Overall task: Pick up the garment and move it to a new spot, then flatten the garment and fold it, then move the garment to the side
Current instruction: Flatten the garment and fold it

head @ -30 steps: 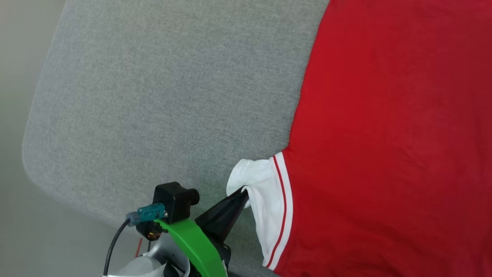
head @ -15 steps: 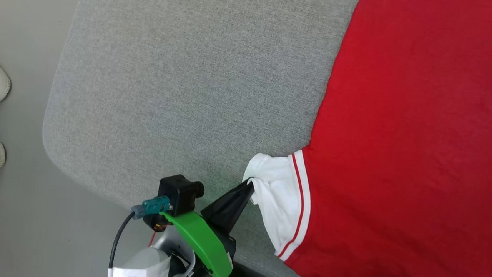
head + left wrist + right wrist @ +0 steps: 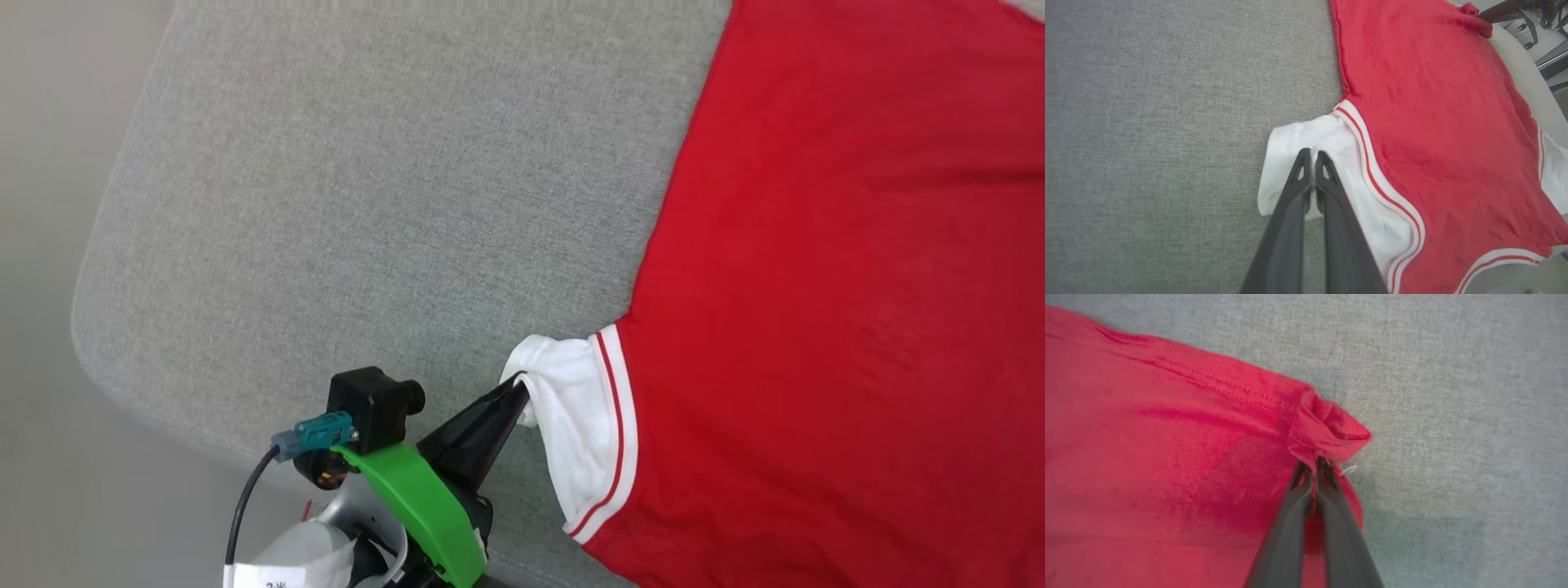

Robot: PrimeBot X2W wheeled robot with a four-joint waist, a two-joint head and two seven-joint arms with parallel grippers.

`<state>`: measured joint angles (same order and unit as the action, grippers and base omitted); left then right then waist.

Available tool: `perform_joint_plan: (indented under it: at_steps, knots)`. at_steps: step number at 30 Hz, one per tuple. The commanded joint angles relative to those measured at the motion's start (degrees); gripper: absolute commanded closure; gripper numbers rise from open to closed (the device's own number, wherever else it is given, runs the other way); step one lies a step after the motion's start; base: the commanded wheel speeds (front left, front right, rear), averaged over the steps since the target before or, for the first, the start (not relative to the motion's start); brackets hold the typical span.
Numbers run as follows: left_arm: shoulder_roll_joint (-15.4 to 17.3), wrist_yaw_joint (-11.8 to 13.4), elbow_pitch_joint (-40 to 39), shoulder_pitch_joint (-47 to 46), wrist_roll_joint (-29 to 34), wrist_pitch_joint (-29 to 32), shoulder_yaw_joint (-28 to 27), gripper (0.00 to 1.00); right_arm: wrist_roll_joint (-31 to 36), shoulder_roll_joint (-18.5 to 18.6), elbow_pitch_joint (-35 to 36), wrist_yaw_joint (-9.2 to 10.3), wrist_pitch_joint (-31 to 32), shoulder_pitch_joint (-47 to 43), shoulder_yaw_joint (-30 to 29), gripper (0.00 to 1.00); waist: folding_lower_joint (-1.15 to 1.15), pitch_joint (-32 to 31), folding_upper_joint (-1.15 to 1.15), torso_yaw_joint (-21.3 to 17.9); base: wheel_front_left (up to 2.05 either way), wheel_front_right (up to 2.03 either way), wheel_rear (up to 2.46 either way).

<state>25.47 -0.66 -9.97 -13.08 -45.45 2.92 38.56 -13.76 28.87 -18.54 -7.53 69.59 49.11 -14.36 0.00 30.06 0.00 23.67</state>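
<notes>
We are gripping one red jersey [image 3: 816, 286], which is lying spread over the right side of one grey fabric-covered pad [image 3: 367, 204]. Our left gripper [image 3: 1312, 153] is pinching the near white sleeve [image 3: 1290, 141] at the jersey's left edge, with its two fingers pressing together on the cloth. A second white sleeve [image 3: 1553, 179] is showing at the far side. Our right gripper [image 3: 1314, 462] is clamping one bunched red hem corner [image 3: 1331, 430], and its two fingers are also closing on fabric.
</notes>
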Motion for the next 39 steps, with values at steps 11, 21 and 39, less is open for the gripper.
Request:
perform_joint_plan:
  at_steps: [11,21,39]
  knots:
    - [2.4,3.0,0.0,2.8,-1.8,0.9,-1.5,1.00,-7.4,-3.2,4.8,0.04,-5.5,-20.3,0.5,1.00,0.00,-13.4,0.00,-10.0,0.00,0.00,0.00]
    - [2.1,4.4,2.1,7.2,-4.0,-0.1,-1.5,1.00,-13.6,-6.0,12.5,0.04,-9.9,-40.3,-0.7,1.00,0.00,-22.5,0.00,-14.2,0.00,0.00,0.00]
    - [0.4,5.3,4.0,9.6,-5.4,-2.5,-1.7,1.00,-15.1,-10.1,17.1,0.04,-12.9,-55.2,-2.7,1.00,0.00,-25.9,0.00,-16.2,0.00,0.00,0.00]
